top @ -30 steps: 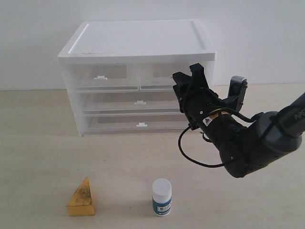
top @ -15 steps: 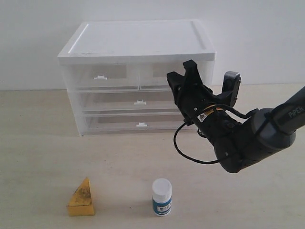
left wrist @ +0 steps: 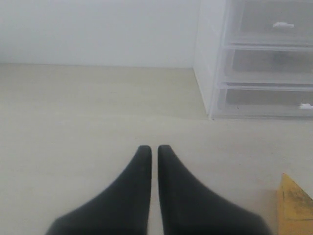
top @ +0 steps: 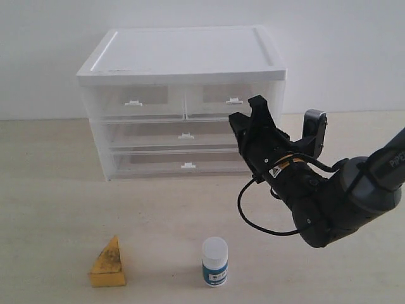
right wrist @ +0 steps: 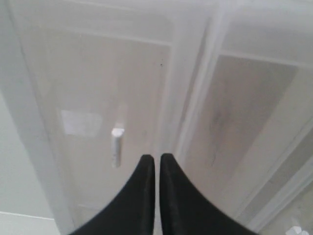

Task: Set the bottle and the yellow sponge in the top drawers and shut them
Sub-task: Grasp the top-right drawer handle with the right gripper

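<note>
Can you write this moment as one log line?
right tool shut near top right drawer | left tool shut | bottle, yellow sponge on table

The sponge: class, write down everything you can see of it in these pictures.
The sponge is a small yellow-orange wedge that looks like foam. Its triangular face, turned up, carries a darker stain. It lies flat, tip pointing back, on the pale table, front left, well before the cabinet. The bottle stands apart to its right in that view. Only the table touches it. The left wrist view catches just one corner.
</note>
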Robot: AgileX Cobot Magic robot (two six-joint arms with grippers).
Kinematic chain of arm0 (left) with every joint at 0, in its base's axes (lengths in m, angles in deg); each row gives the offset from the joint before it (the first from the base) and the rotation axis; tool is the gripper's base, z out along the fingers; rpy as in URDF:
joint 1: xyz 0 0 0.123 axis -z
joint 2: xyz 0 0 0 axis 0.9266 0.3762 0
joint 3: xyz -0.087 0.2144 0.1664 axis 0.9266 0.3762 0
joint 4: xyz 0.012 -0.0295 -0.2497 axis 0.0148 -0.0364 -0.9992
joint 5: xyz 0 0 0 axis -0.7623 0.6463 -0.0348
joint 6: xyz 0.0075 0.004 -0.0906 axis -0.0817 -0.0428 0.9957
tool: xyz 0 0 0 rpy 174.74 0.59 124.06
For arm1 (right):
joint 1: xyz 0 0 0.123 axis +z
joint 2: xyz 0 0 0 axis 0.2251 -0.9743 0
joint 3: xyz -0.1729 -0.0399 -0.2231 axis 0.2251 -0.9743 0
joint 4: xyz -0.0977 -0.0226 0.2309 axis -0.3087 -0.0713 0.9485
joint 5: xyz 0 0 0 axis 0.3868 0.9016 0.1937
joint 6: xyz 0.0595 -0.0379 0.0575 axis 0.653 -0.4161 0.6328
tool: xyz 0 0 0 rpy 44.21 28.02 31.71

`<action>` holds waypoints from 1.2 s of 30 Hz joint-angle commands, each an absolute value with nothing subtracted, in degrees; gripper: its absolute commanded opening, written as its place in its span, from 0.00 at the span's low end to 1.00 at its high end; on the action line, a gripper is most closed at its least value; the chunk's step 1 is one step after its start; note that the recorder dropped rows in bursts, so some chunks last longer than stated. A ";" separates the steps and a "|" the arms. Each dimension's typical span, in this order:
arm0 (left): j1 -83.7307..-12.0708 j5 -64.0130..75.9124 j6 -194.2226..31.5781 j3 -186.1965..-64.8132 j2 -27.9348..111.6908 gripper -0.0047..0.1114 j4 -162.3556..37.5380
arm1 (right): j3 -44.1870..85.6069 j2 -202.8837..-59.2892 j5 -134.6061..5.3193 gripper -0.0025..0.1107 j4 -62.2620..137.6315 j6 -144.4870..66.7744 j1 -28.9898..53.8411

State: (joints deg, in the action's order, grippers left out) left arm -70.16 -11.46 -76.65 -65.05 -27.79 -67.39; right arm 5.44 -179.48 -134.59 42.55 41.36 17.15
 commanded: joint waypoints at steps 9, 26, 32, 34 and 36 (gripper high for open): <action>-69.97 -10.77 -76.94 -64.81 -27.93 0.08 -67.33 | 5.06 -178.22 -134.61 0.30 43.35 42.43 17.90; -69.97 -10.77 -76.94 -64.81 -27.93 0.08 -67.33 | 8.50 -176.57 -134.61 0.11 47.44 37.39 17.90; -69.97 -10.77 -76.94 -64.81 -27.93 0.08 -67.33 | 8.50 -176.57 -134.61 0.02 47.44 36.13 17.90; -69.97 -10.77 -76.94 -64.81 -27.93 0.08 -67.33 | 8.50 -176.57 -134.61 0.02 47.44 35.75 17.90; -69.97 -10.77 -76.94 -64.81 -27.93 0.08 -67.33 | 8.50 -176.57 -134.61 0.02 47.05 35.79 17.90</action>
